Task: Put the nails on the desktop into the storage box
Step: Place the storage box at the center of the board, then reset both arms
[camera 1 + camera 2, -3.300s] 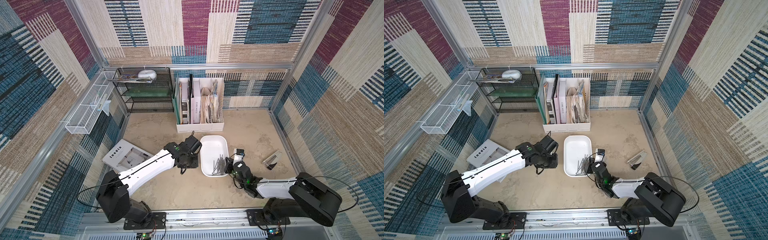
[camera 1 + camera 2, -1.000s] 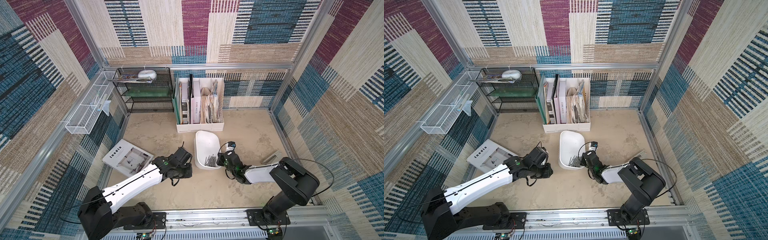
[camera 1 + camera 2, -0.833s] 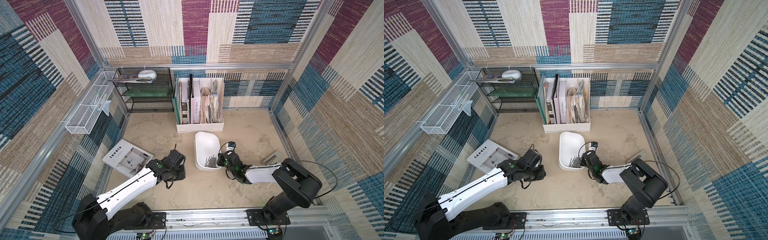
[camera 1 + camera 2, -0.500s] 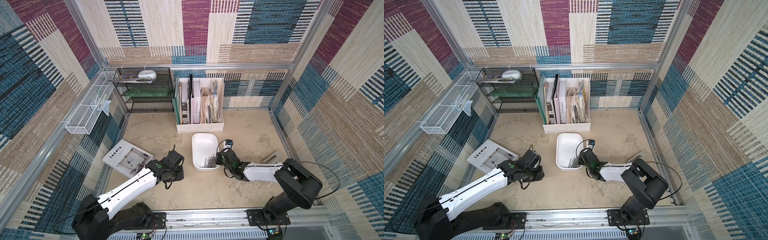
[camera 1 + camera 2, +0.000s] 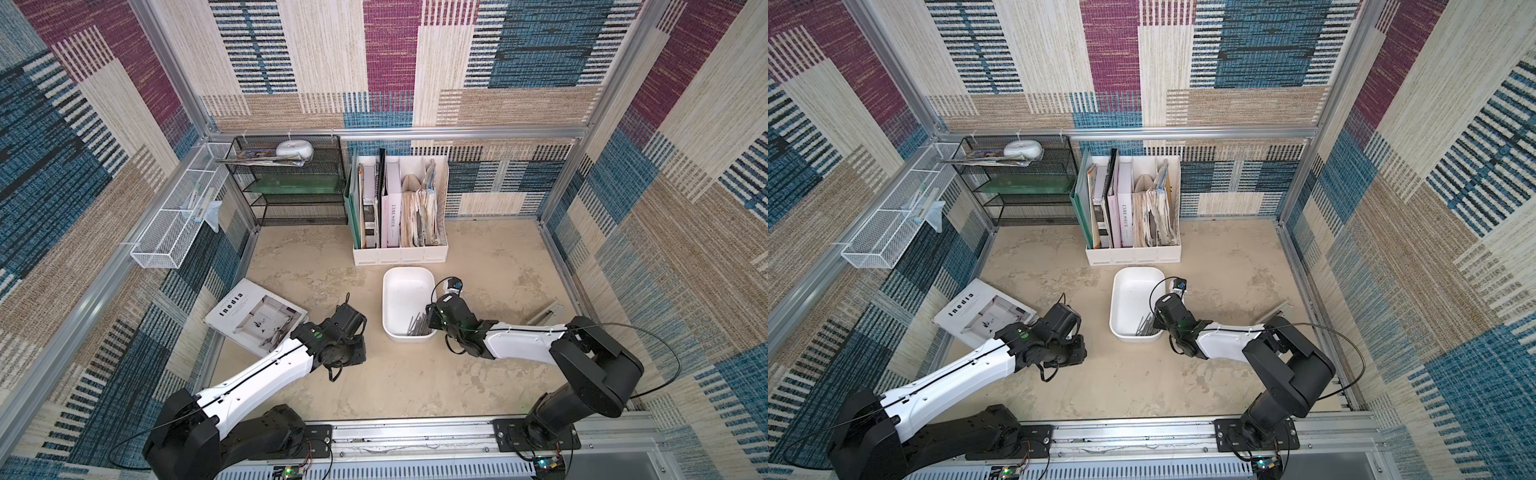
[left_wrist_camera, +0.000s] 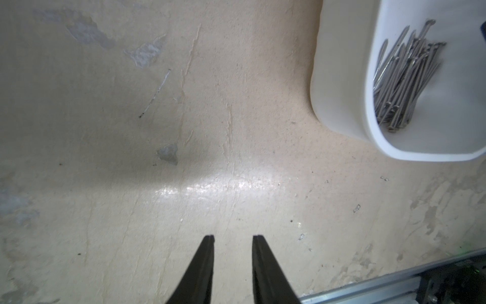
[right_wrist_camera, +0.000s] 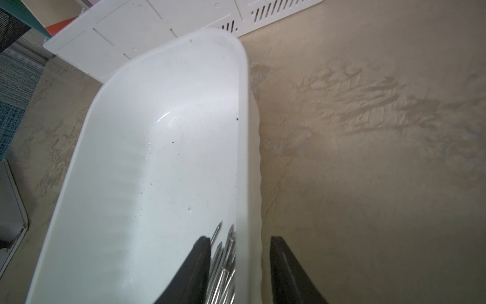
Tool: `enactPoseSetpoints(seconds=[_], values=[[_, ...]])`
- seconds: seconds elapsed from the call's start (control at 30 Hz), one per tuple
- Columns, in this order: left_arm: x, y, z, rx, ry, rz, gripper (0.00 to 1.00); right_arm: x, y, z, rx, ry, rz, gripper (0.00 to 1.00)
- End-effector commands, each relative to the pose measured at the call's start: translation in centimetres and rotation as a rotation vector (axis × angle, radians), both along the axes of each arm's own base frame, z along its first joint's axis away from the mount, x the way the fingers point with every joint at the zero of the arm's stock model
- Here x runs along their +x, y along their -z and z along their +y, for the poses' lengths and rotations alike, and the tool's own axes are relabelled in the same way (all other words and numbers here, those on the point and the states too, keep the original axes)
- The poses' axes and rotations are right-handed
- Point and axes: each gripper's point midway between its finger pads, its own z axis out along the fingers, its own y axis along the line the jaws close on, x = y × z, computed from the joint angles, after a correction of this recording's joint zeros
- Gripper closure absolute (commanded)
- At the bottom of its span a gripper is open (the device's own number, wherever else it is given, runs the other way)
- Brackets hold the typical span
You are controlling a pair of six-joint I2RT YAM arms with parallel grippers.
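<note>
Far left: a white wire basket [image 5: 166, 232] hangs on the side wall. A black mesh shelf [image 5: 291, 199] stands at the back of the bench [image 5: 316, 266].

Left edge of the bench: a magazine [image 5: 257, 316] lies cover up, title "Inedia".

Left hand [image 6: 232, 238]: sits between the magazine and the box, pointing down at bare bench. Its 2 fingers [image 6: 205, 263] are spread with a clear gap and nothing between them. I cannot tell whether the tips touch the surface.

Middle: the white box [image 5: 405, 291] rests flat on the bench, long side running front to back. Its far end is just in front of the white file holder [image 5: 401, 253]. The nails [image 5: 417, 326] lie inside the box in 1 loose pile at its near end, toward the right corner. In the left wrist view the nails [image 6: 402, 79] lie roughly parallel, heads and points mixed.

Right hand [image 7: 240, 238]: sits at the box's near right corner, astride the right wall. 1 finger [image 7: 194, 268] is inside, beside the nails, and 1 is outside over the bench. The fingers are spread. Nails show in the gap between the inner finger and the wall, so the wall is not pinched.

Far right: a grey stapler [image 5: 544, 313] lies near the side wall, partly behind the right arm and well apart from the box.
</note>
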Motion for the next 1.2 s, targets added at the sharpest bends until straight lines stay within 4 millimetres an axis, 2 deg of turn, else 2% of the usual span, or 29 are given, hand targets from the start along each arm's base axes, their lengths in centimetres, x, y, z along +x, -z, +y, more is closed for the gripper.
enactPoseSetpoints(seconds=[0.0, 0.1, 0.17, 0.3, 0.33, 0.43, 0.53, 0.57, 0.63, 0.7, 0.77, 0.87, 0.93, 1.07, 1.17], values=[[0.4, -0.6, 0.4, 0.006, -0.005, -0.033, 0.69, 0.1, -2.1, -0.3, 0.011, 0.003, -0.055, 0.54], [1.2, -2.0, 1.0, 0.0, -0.031, -0.106, 0.68, 0.0, -5.0, -1.7, -0.024, 0.025, -0.129, 0.52], [2.1, -3.4, 1.8, 0.016, -0.051, -0.178, 0.68, -0.4, -6.4, -4.1, -0.106, 0.08, -0.158, 0.48], [4.4, -6.7, 5.4, 0.131, -0.145, -0.366, 0.66, -1.1, -9.8, -10.4, -0.304, 0.252, -0.275, 0.22], [4.9, -7.7, 6.6, 0.165, -0.182, -0.416, 0.59, -1.4, -10.4, -12.6, -0.369, 0.319, -0.295, 0.13], [6.5, -10.7, 10.0, 0.281, -0.293, -0.575, 0.29, -1.7, -11.5, -16.6, -0.507, 0.416, -0.325, 0.0], [7.7, -13.0, 12.6, 0.362, -0.398, -0.681, 0.05, -1.5, -11.5, -19.6, -0.583, 0.478, -0.327, 0.0], [8.0, -13.3, 13.5, 0.392, -0.441, -0.703, 0.01, -1.4, -11.4, -20.4, -0.587, 0.501, -0.323, 0.0], [8.9, -13.9, 15.6, 0.489, -0.523, -0.765, 0.01, -0.9, -11.2, -22.2, -0.598, 0.553, -0.317, 0.0], [10.0, -14.3, 16.7, 0.615, -0.518, -0.831, 0.01, -0.4, -11.1, -23.8, -0.596, 0.617, -0.316, 0.0], [11.0, -14.0, 17.5, 0.726, -0.477, -0.852, 0.01, 0.3, -10.8, -25.0, -0.59, 0.652, -0.323, 0.0], [12.2, -12.2, 18.3, 0.766, -0.428, -0.798, 0.01, 1.2, -9.5, -26.7, -0.565, 0.665, -0.327, 0.0], [13.0, -10.8, 18.0, 0.743, -0.374, -0.803, 0.01, 1.5, -8.9, -27.2, -0.531, 0.652, -0.349, 0.0], [15.0, -9.1, 16.5, 0.631, -0.257, -0.928, 0.05, 0.9, -8.2, -28.2, -0.492, 0.627, -0.45, 0.0], [16.2, -7.1, 16.6, 0.603, -0.235, -0.913, 0.09, 0.9, -7.8, -28.6, -0.488, 0.607, -0.477, 0.0]])
